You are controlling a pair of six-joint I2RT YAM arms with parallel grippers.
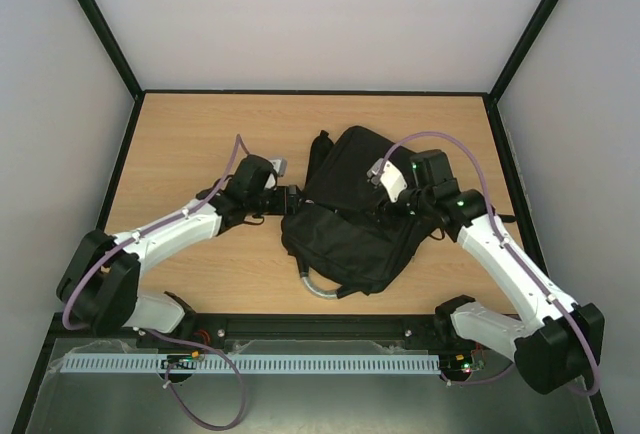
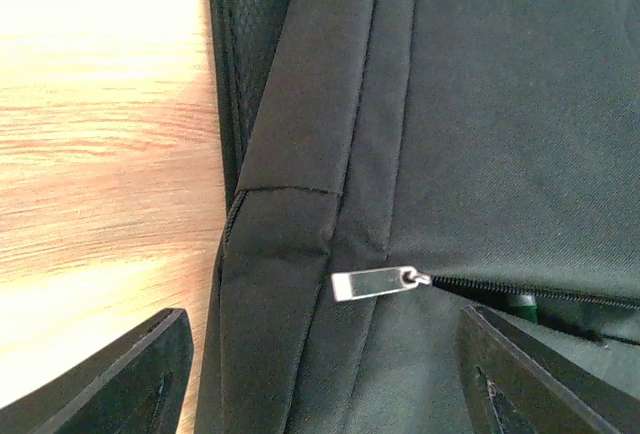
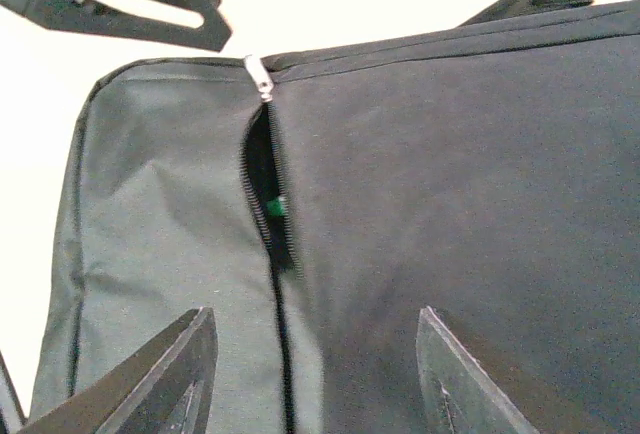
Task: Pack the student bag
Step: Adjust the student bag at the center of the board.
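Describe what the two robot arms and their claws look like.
The left arm and right arm have white shells, black joints and a looping purple cable each; small green lights dot the right one. The left claw and right claw have flat, black, wedge-shaped fingers.

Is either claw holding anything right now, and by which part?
Nothing is held: the left claw and right claw stand open over the large black fabric backpack, its silver zipper pull untouched.

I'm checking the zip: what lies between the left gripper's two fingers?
Left wrist view: the backpack's edge and its silver zipper pull, plus a strip of table by one finger.
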